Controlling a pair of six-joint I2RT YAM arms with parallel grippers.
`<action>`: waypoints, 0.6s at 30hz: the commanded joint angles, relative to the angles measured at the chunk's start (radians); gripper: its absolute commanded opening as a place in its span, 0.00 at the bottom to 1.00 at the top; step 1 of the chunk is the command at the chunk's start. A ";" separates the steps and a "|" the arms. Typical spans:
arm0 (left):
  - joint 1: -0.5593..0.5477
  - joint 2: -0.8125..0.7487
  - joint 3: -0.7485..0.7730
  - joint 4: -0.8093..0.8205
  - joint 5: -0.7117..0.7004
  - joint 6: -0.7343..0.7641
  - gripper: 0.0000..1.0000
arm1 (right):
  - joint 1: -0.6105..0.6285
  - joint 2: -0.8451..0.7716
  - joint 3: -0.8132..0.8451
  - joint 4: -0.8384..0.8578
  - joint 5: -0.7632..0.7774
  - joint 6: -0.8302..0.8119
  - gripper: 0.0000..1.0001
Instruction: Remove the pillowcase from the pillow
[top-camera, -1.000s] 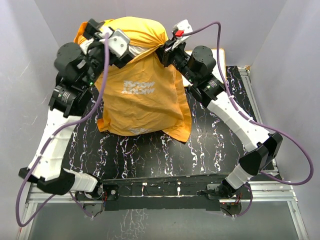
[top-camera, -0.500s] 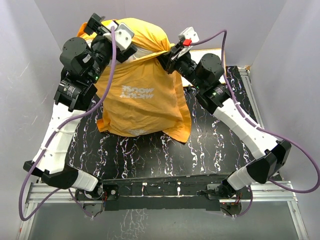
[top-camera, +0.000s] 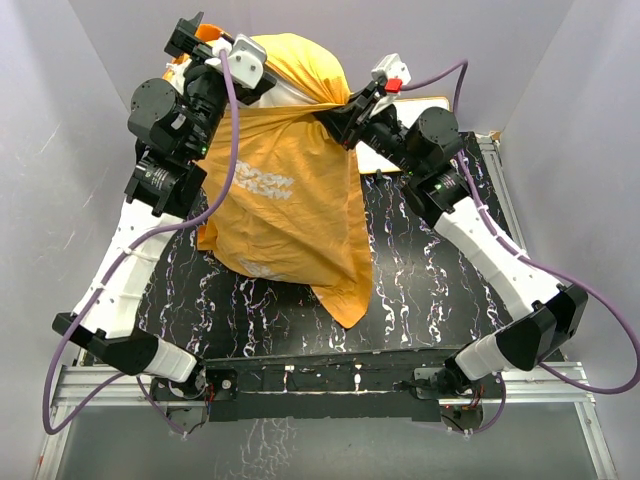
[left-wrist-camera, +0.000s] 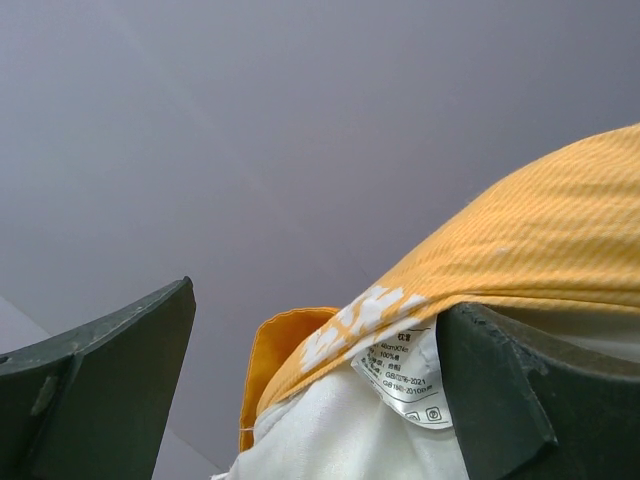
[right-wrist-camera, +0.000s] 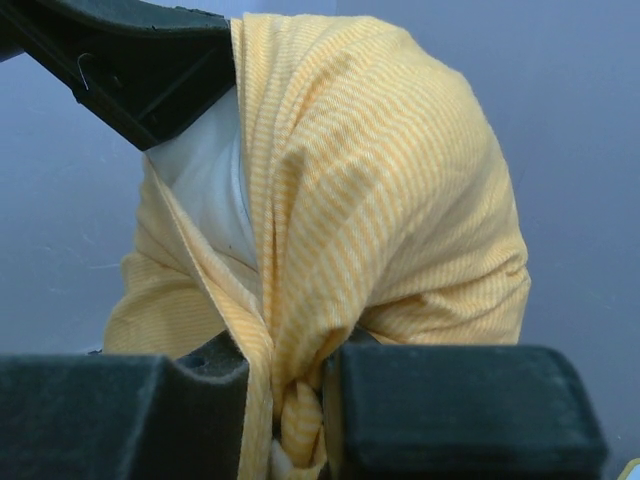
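The left arm has risen since a second ago, and the hanging bundle has come up with it: its lower hem, which lay spread on the table (top-camera: 420, 290), now dangles in a point toward the near edge.

The pillowcase (top-camera: 290, 200) hangs over the far half of the tabletop, closer to the far-left corner, with the pillow (top-camera: 292, 95) showing only as a white sliver at the top between the two claws. The right gripper (top-camera: 352, 103) is pinched tight on a twisted rope of orange cloth; its wrist view shows the fabric squeezed between the pads. The left gripper (top-camera: 215, 55) is another matter: its jaws stand wide apart, cloth and white stuffing lie against one finger only, and bare wall shows beside the other, so it looks unclamped (a sewn-in care label (left-wrist-camera: 405, 375) sits just by that finger).

The cover is thin, floppy and light, and should slide freely once tension comes off. The pillow is plump and soft, with enough weight to drop out if the opening faces down. A sensible hold would be the closed seam or corners of the cover, well away from the stuffing, since catching both layers would lift the pillow along with it. Thin cloth may also slip through the pads.
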 joint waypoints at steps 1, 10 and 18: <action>0.013 -0.051 0.014 0.127 -0.082 0.001 0.97 | -0.027 -0.033 0.039 0.136 -0.088 0.046 0.08; 0.013 0.034 0.145 -0.491 0.139 -0.061 0.97 | -0.166 0.081 0.205 0.121 -0.380 0.214 0.08; 0.013 0.044 0.139 -0.584 0.199 -0.014 0.76 | -0.169 0.147 0.321 0.009 -0.564 0.191 0.08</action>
